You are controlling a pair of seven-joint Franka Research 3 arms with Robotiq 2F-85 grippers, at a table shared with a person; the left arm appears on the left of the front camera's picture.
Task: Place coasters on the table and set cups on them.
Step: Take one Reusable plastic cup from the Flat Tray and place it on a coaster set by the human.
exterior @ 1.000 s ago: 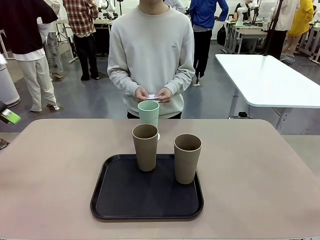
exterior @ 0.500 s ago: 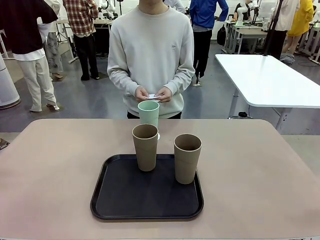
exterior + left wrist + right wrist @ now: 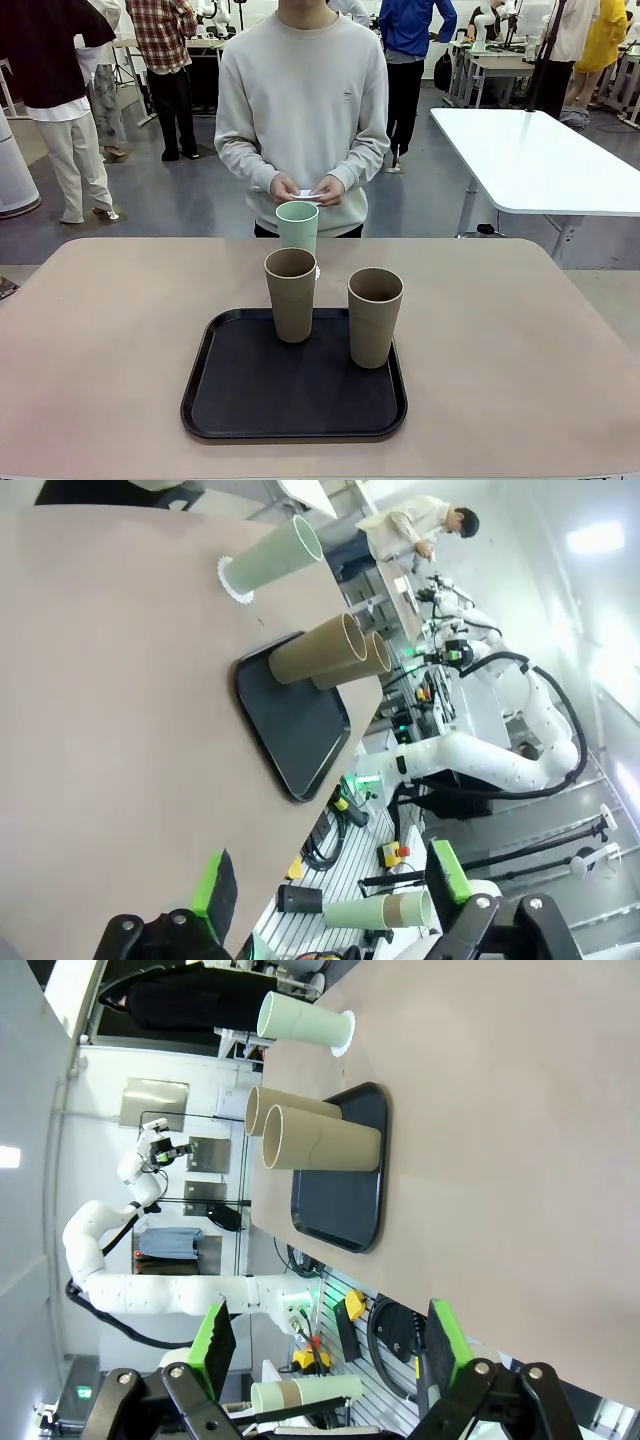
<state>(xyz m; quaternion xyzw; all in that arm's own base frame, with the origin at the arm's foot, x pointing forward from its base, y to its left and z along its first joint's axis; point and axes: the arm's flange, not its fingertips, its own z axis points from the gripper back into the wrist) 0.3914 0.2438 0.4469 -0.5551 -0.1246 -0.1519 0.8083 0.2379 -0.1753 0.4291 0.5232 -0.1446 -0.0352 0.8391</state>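
The mint green cup [image 3: 297, 228] stands on a white lacy coaster [image 3: 316, 272] on the beige table [image 3: 110, 330], just beyond the tray. Two tan cups [image 3: 291, 295] [image 3: 375, 317] stand upright on the black tray [image 3: 250, 400]. The person at the far side holds white coasters [image 3: 308, 192] in both hands. My left gripper [image 3: 330, 885] is open and bare, off the table's side, far from the mint cup [image 3: 272, 557] and its coaster [image 3: 232, 580]. My right gripper [image 3: 328, 1345] is open and bare too, well away from the tan cups [image 3: 320, 1147].
The tray [image 3: 295, 725] lies mid-table near the robot's edge. Bare tabletop [image 3: 520, 340] spreads wide to either side of it. A glossy white table [image 3: 530, 150] stands beyond at the right. People stand in the background.
The left gripper's green pad, seen at the front view's left edge a second ago, has slipped out of that picture. Cups, tray and the person's hands have not moved.
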